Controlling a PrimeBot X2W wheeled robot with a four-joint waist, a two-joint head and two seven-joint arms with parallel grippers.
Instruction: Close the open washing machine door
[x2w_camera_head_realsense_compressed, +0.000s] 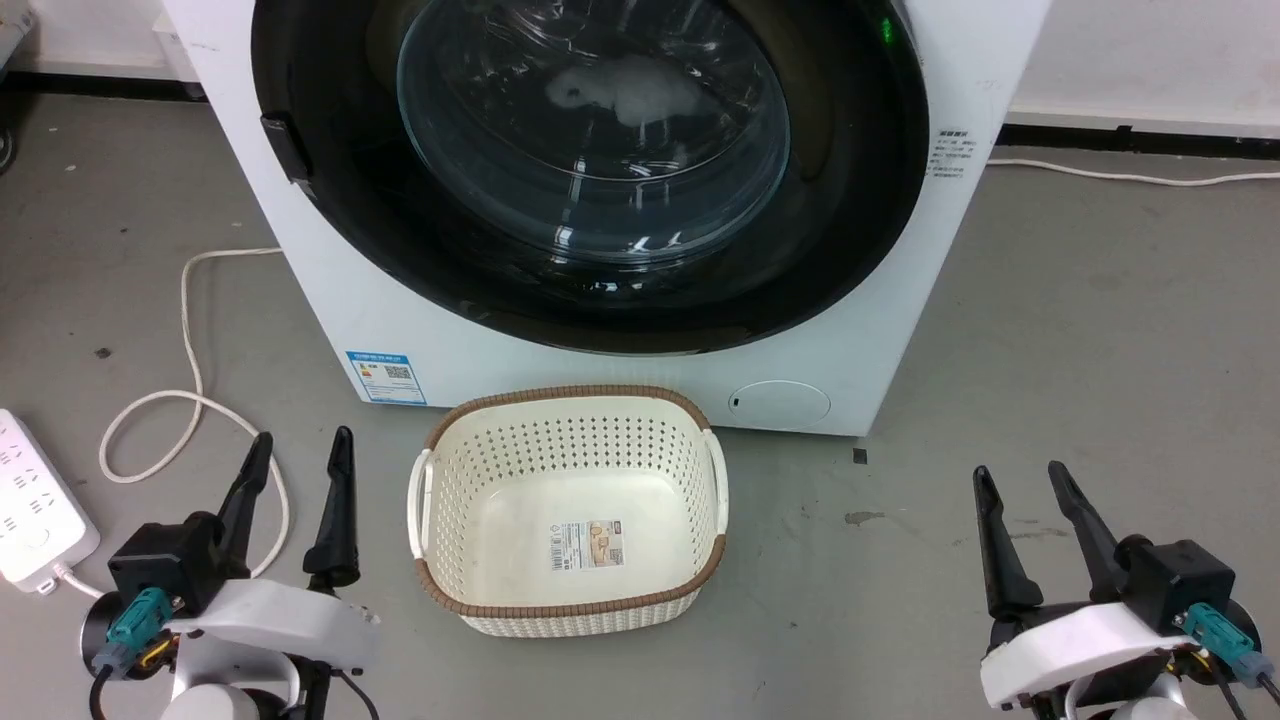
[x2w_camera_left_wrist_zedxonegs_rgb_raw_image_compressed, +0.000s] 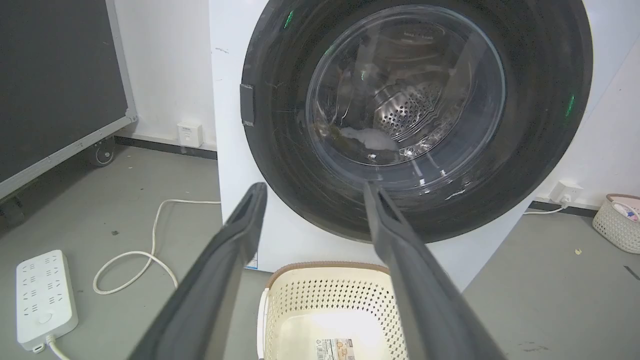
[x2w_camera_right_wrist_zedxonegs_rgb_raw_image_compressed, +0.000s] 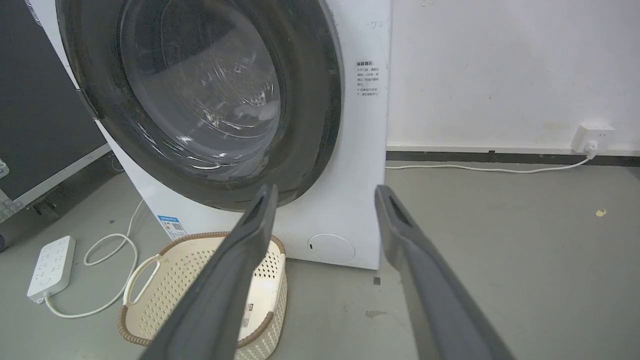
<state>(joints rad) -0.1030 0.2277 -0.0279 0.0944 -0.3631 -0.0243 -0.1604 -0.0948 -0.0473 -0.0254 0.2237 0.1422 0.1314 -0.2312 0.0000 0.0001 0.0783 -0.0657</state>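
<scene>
Left hand (x2w_camera_head_realsense_compressed: 304, 435) and right hand (x2w_camera_head_realsense_compressed: 1018, 468) hover empty, fingers spread. Ahead and above them, the washing machine door (x2w_camera_head_realsense_compressed: 590, 160) looks flush against the washing machine (x2w_camera_head_realsense_compressed: 620, 375). It is rigid, glossy and probably slippery, so it is best pressed on the black rim, not the glass.

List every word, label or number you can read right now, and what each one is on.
Blue label, low on the washing machine front: print and a code square, too small to read.
Printed block, on the front beside the washing machine door: too small to read.
Sticker inside the basket: blurred, unreadable.
Nothing here is legible.
</scene>
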